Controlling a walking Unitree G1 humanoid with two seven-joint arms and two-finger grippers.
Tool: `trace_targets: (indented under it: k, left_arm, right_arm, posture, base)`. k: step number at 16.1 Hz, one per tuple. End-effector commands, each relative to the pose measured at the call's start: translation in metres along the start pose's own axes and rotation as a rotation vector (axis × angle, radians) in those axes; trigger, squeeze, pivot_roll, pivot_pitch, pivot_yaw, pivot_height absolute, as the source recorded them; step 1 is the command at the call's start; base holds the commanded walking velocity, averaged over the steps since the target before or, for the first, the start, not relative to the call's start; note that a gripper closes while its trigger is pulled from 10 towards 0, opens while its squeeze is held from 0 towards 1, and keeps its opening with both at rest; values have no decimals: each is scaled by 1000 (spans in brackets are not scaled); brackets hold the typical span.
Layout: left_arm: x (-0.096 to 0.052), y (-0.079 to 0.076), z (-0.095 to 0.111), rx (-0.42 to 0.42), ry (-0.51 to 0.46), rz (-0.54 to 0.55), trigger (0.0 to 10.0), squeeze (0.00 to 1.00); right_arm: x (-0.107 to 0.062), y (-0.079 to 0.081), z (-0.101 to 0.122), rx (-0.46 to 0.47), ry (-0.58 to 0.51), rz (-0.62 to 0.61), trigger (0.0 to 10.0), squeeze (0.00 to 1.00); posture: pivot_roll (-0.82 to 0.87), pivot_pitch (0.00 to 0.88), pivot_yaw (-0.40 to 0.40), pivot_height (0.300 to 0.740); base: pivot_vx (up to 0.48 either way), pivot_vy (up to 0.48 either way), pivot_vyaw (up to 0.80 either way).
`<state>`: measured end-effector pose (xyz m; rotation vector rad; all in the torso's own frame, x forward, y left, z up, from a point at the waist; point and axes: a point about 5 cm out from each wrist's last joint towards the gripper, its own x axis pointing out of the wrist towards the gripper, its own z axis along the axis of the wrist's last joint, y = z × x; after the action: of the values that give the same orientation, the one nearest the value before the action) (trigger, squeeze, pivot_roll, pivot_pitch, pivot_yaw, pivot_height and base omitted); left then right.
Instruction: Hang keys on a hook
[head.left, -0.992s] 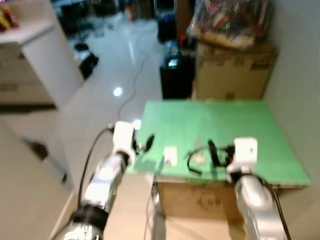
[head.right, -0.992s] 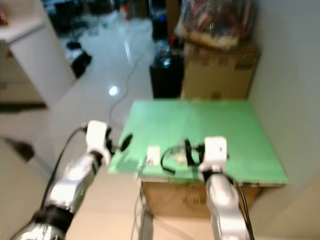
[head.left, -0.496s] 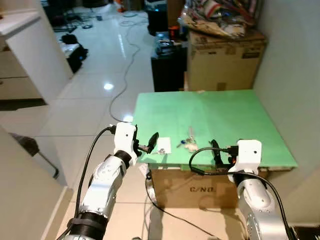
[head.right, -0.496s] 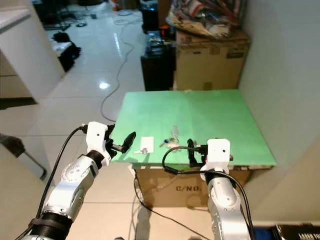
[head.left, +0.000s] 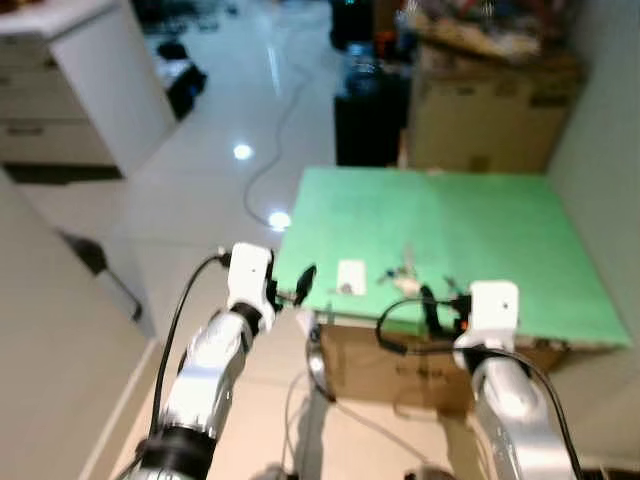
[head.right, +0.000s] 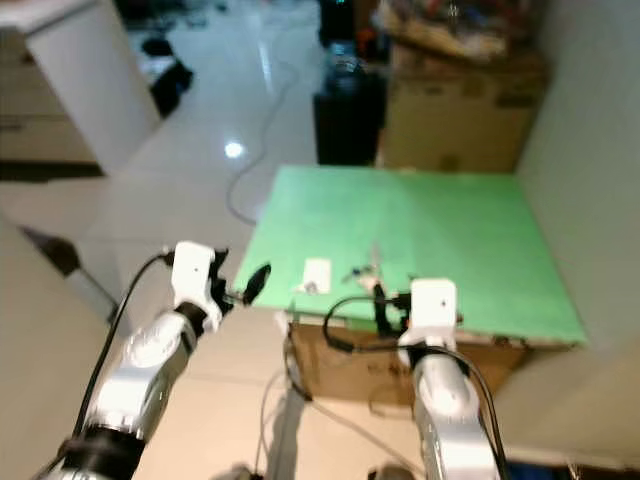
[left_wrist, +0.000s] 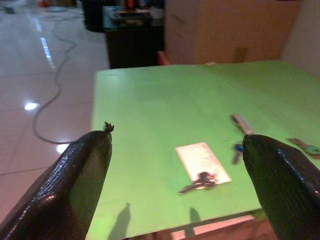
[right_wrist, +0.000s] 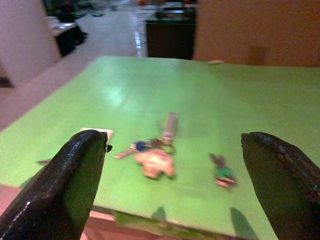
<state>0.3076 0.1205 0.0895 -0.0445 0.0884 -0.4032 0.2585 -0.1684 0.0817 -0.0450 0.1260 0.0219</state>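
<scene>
Head views: a green table (head.left: 480, 230) stands on a cardboard box (head.left: 390, 368); the keys (head.left: 403, 276) lie loose near its front edge, beside a white card (head.left: 350, 277); the left gripper (head.left: 298, 287) hovers off the table's front-left corner, the right gripper (head.left: 432, 307) at the front edge, both likely staged for approach.

Left wrist view: fingers (left_wrist: 75, 170) spread wide, holding nothing; card carries a small bunch of keys.

Right wrist view: fingers (right_wrist: 65, 180) spread wide, empty; keys lie between them, not yet grasped; a second small bunch (right_wrist: 221, 171) lies nearby.
</scene>
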Motion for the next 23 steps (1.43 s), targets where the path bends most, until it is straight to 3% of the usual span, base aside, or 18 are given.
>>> trace_targets:
  k: [1,7,15,20,23]
  left_arm:
    - [-1,3,2,5,-4,11,10000,0]
    - [-2,0,2,-2,-10,5,10000,0]
    - [-1,-1,-2,-20,-19,-28,10000,0]
    - [-4,-6,-18,-185,15,42,10000,0]
    - [-11,-5,-26,-220,23,88,10000,0]
  right_arm:
    - [0,1,2,-9,-3,1,10000,0]
    - [-1,-1,3,-28,-19,-10,10000,0]
    - [-2,-3,5,-82,-27,-7,10000,0]
    - [-7,-11,7,-119,-21,6,10000,0]
    - [-6,-15,6,-121,-3,30,10000,0]
  posture:
    - [-133,50,127,686]
    - [-134,52,128,686]
    - [-150,44,122,686]
    - [-176,53,70,686]
    - [-169,50,44,686]
  base:
    - [0,0,500]
    - [0,0,520]
    - [0,0,-173]
    - [0,0,0]
    - [0,0,0]
